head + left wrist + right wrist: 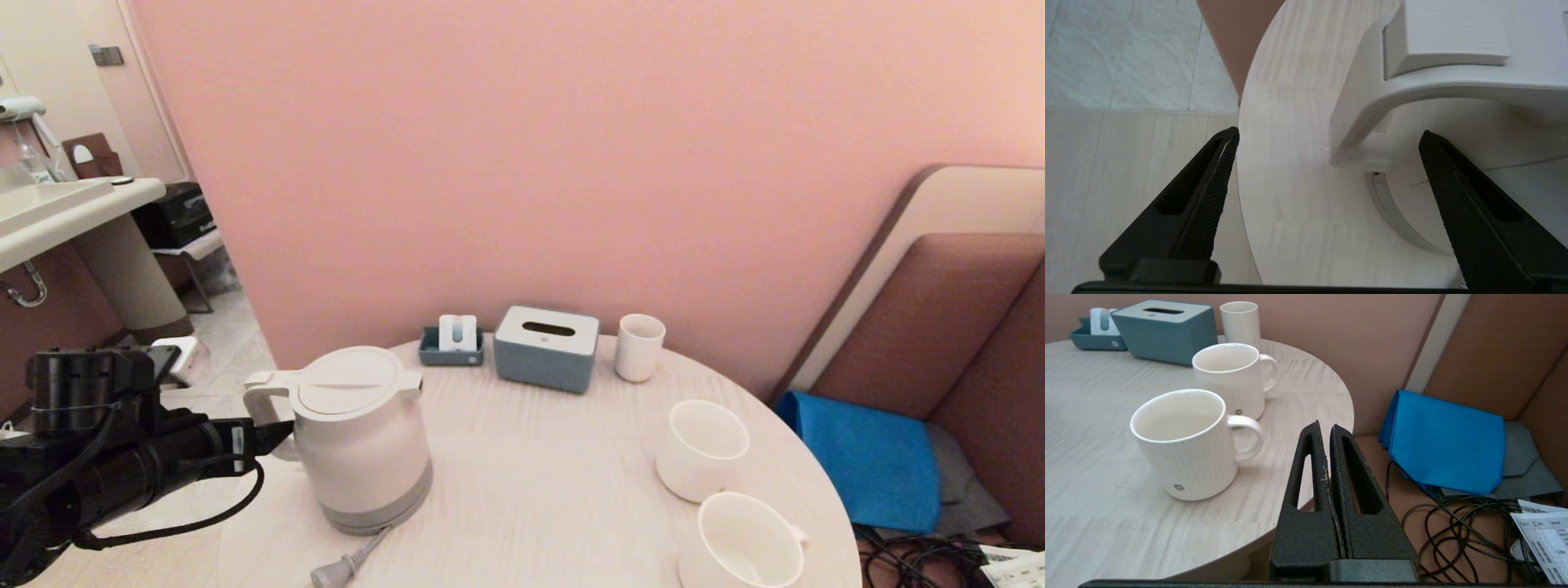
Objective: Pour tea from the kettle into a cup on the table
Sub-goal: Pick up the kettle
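Kettle stands upright on the table, well left of the two mugs, its loop handle running vertically between the spread fingers of the left gripper, not yet clasped. Only the right wrist view shows the right gripper clenched empty beyond the mugs, off the table's edge; the head view lacks it.

Nothing here can I read outright. Each of the two mugs, the nearer mug and the farther mug, carries a small round grey mark low on its side, too small to make out. The printed sheet beside the tangle of black cables has a form with boxes and fine type I cannot decipher.
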